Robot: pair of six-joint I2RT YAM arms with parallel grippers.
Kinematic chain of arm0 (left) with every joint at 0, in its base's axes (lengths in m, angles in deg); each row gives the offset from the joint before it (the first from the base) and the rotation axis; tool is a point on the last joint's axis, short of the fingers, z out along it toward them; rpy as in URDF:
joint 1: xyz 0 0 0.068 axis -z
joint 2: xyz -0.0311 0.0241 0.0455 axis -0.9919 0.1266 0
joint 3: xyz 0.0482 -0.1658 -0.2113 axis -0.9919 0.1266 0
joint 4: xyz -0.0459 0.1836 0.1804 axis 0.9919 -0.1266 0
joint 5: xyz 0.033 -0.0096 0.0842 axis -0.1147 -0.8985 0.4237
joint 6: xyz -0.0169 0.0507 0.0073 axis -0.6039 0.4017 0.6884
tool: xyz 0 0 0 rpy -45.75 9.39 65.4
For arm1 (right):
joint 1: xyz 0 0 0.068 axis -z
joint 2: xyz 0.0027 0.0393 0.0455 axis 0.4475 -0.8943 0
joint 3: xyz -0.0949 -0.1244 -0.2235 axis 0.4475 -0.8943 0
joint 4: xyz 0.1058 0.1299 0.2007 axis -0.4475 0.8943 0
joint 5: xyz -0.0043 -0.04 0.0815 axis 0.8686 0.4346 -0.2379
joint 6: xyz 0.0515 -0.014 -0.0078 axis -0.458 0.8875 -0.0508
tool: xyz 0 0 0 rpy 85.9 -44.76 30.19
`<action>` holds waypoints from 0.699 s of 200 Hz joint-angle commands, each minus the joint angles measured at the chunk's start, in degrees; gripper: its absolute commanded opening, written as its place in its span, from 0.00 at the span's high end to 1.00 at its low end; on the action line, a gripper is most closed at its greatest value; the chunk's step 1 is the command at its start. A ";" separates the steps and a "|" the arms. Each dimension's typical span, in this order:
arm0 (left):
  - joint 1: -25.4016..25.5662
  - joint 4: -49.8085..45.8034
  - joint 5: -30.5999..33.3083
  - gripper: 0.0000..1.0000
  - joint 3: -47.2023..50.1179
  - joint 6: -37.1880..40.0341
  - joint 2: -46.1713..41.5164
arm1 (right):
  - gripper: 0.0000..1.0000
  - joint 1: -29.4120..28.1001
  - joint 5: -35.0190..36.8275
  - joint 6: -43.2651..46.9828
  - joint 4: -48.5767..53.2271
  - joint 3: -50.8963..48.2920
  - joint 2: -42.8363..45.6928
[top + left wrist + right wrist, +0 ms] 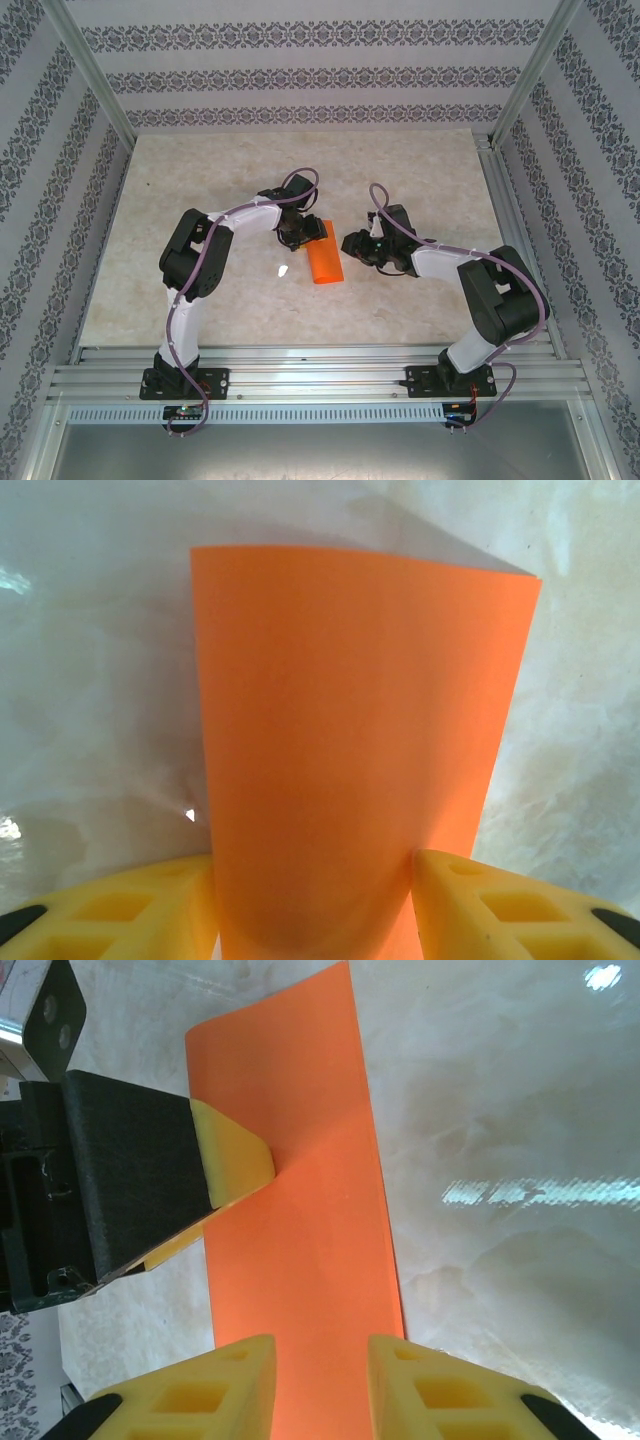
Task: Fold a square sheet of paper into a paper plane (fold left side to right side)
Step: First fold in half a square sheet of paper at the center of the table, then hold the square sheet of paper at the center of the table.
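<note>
Holding the far end of the strip, the left gripper (300,232) has its yellow fingers (150,905) set apart with the sheet of paper (325,262) running between them. The paper looks slightly cupped where it meets them. I cannot tell whether they are squeezing it or only bracketing it. From the right wrist camera, one of those fingertips (238,1155) rests on the orange surface, about midway across.

The paper lies near the middle of the table (200,180), between the two arms. It is a long narrow rectangle, not a square, so the left-to-right fold seems to be made and the crease is probably being set.

The right gripper (352,245) sits just beside the strip's right edge. Its fingers (215,1390) are a little apart, the gap between them is empty, and nothing is gripped.

The main risk is sliding. The table looks smooth and glossy, and the paper is thin. A sideways push from either fingertip could therefore skate the strip along instead of flattening it, leaving the two layers misaligned and the crease crooked. If the left fingers close while the sheet is cupped, they could put in a stray wrinkle. The two grippers are also near each other, so a careless sweep could knock them together or drag the strip out from under the left fingertip.
</note>
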 commanded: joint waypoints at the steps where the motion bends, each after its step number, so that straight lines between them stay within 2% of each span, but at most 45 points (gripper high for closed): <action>1: 2.16 3.02 1.44 0.46 1.17 1.57 6.16 | 0.71 -1.27 -0.93 -0.67 -2.14 0.97 -1.49; 140: 2.12 3.68 2.09 0.45 1.31 0.24 6.91 | 0.73 -3.17 0.17 -2.00 -2.51 1.24 -2.53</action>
